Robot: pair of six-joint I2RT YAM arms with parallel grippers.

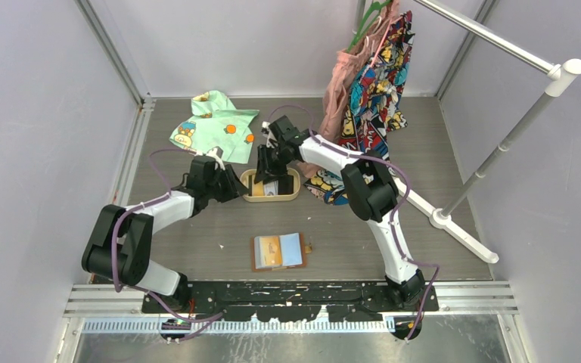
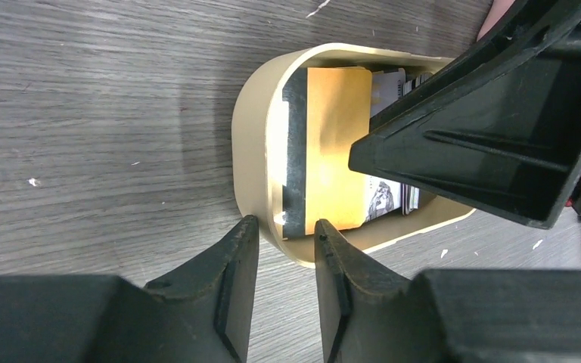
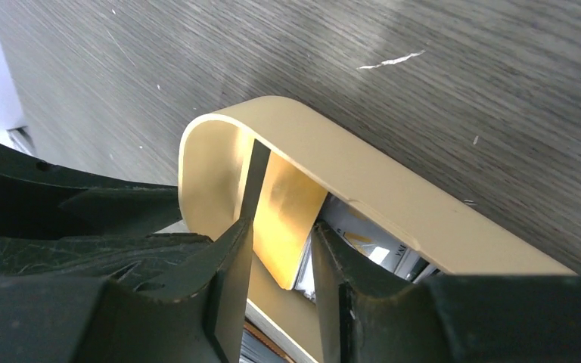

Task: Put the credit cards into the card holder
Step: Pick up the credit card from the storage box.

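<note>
Grey table (image 1: 197, 227): the orange card (image 2: 337, 144) is seen lying in the tray (image 2: 246, 144), directly beneath the right gripper (image 3: 281, 231), slightly parted, nothing clamped. Left gripper (image 2: 286, 227) is held parted, empty, at the tray's rim.

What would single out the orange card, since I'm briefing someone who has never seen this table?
On the grey wood table, find the tan oval tray near the middle. The orange card lies at one end of it: plain orange with a black stripe along one edge, while the cards beside it are pale and printed.
</note>
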